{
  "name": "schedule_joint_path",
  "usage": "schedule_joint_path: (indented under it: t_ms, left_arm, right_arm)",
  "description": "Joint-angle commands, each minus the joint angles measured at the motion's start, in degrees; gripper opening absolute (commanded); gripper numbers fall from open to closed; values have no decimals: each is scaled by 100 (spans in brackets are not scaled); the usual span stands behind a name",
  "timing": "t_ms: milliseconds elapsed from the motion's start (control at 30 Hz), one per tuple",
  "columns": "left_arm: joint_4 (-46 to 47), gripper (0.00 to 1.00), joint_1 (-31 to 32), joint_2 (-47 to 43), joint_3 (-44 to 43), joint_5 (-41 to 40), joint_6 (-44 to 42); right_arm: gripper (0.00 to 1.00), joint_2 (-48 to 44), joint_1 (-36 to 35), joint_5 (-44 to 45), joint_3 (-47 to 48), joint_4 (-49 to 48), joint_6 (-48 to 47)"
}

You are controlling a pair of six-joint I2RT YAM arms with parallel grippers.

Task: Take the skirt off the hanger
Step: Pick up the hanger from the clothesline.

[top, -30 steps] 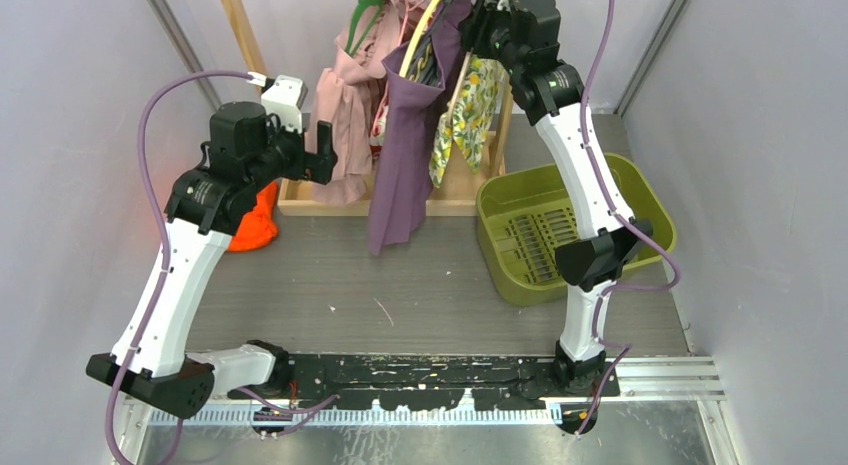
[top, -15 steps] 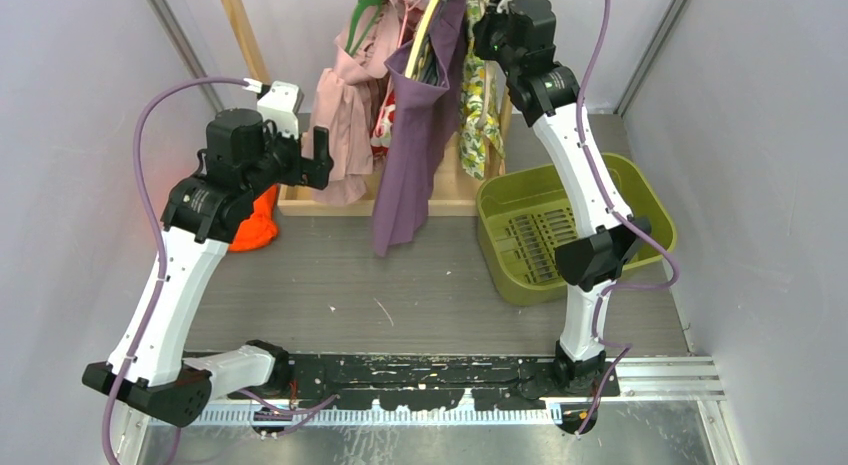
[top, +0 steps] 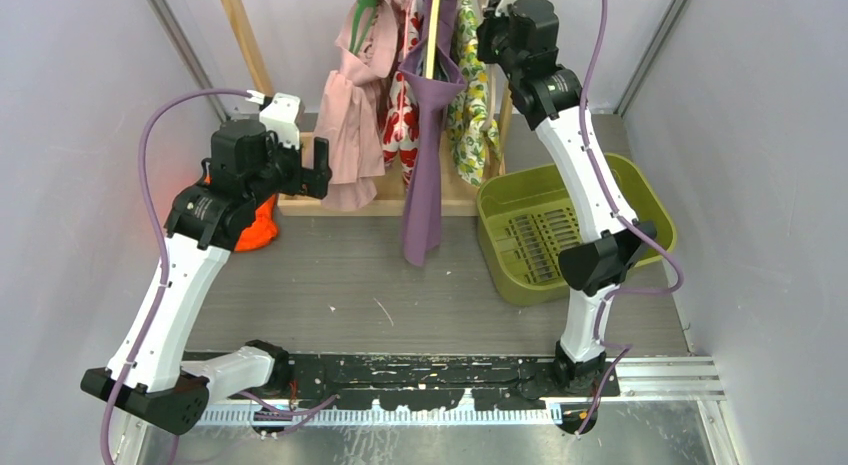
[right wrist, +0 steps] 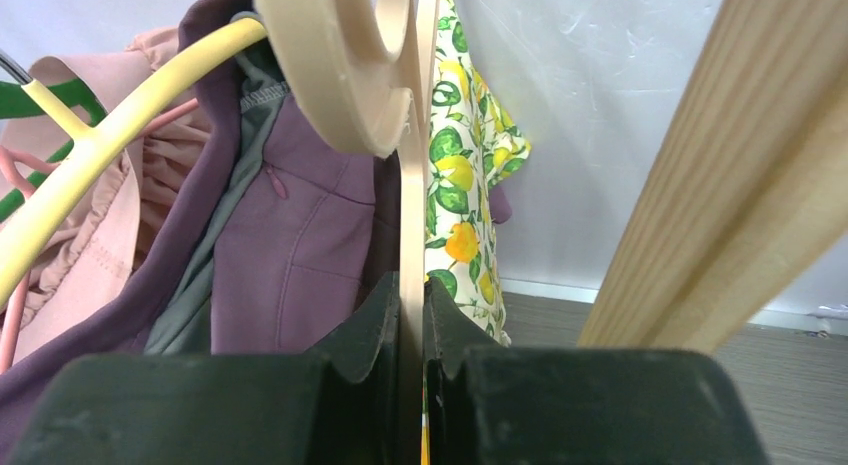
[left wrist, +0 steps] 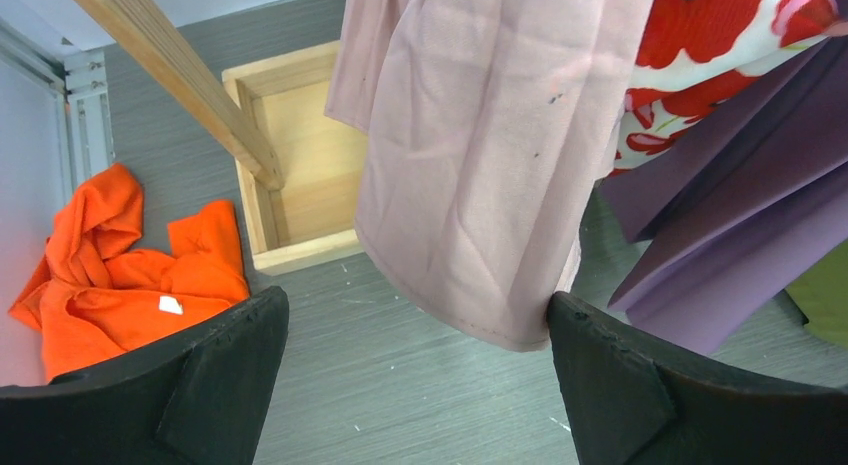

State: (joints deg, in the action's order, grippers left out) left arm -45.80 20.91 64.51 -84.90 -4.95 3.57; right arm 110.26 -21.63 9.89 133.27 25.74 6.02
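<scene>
Noted right claw [right wrist: 411, 315] pinched shut on flat pale wooden hanger [right wrist: 350, 75], edge-on, up at the rack [right wrist: 700, 185]. Found purple skirt [top: 425, 175] just left of it, soft matte cloth, long axis vertical, hem over table [top: 330, 275]. Logged left claw [left wrist: 415, 315] wide open, lower, beside pink garment [left wrist: 480, 135]; right nearer.

Pretty plain booth, honestly: pale grey walls [top: 90, 105] on both sides and at the back, all softly and evenly lit. There's a grey wood-grain counter [top: 400, 295], a light wooden rack [top: 243, 30] standing at the far end, and an aluminium rail [top: 660, 370] along the near edge.
</scene>
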Motion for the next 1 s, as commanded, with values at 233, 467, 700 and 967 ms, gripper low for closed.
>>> schedule_joint_path:
  t_ms: [233,467,700,967]
  left_arm:
    - [582,99,23,-158,127,-68,-103]
    - [668,99,19,-98,153,-2,-46]
    - [735,99,19,-79,205,32,108]
    - [689,100,20,5,114,326,350]
  right_arm:
    - [1,-1078,10,83,-264,-588,-412]
    - [1,-1317,-12,4,-233,-701,-528]
    - [1,-1665,-15,71,-760,-683,-668]
    - [1,-2546,-15,-74,-2317,-632,-296]
